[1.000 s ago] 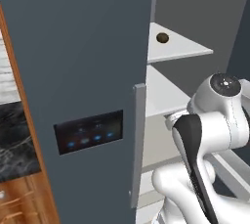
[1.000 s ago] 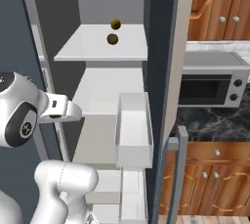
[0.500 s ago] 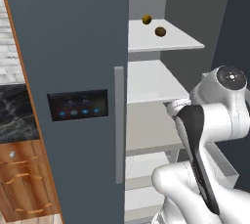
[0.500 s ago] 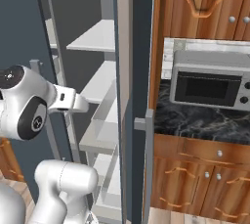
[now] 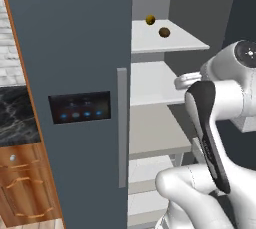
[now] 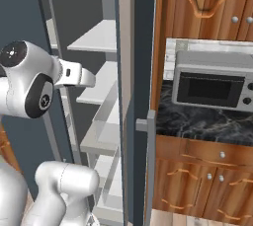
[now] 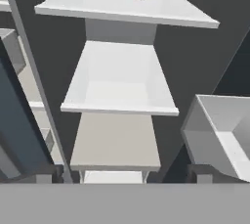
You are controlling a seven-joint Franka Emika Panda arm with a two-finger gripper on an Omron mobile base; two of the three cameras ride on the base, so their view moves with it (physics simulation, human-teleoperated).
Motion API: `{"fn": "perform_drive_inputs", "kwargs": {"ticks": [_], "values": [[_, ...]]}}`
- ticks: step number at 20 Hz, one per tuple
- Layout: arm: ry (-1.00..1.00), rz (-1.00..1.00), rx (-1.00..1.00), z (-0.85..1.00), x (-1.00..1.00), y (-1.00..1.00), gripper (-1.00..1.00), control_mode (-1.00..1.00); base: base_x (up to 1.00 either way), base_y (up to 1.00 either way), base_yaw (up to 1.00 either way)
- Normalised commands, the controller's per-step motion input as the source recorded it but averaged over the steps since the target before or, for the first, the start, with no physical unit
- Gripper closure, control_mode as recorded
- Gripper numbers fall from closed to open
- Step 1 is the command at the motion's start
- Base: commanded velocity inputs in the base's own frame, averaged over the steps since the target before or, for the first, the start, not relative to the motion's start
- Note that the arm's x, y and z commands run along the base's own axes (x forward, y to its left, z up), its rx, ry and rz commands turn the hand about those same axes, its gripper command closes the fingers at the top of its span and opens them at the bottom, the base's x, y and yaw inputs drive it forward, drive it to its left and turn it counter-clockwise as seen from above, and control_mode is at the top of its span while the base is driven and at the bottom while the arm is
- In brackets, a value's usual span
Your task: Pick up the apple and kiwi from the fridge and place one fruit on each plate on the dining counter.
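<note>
So the fridge (image 5: 75, 48) stood open, kiwi (image 5: 164, 32) sat on the top shelf (image 5: 165, 40) beside a small yellowish fruit (image 5: 150, 20), arm reached in at the shelf below, gripper fingers spread wide, holding nothing

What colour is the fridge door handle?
Grey; the handle shows best in the left base view.
</note>
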Motion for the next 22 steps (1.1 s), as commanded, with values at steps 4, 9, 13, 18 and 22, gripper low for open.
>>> {"fn": "perform_drive_inputs", "kwargs": {"ticks": [4, 9, 13, 18, 22], "values": [[-0.09, 0.00, 0.00, 0.78, 0.44, 0.00, -1.00, -1.00, 0.00, 0.00, 0.00], [-0.05, 0.00, 0.00, 0.44, 0.68, 0.00, -1.00, -1.00, 0.00, 0.00, 0.00], [0.02, 0.00, 0.00, 0.20, 0.76, 0.00, -1.00, -1.00, 0.00, 0.00, 0.00], [0.02, 0.00, 0.00, 0.00, 0.80, -0.11, -1.00, -1.00, 0.00, 0.00, 0.00], [0.00, 0.00, 0.00, 0.00, 0.68, -0.30, -1.00, -1.00, 0.00, 0.00, 0.00]]}}
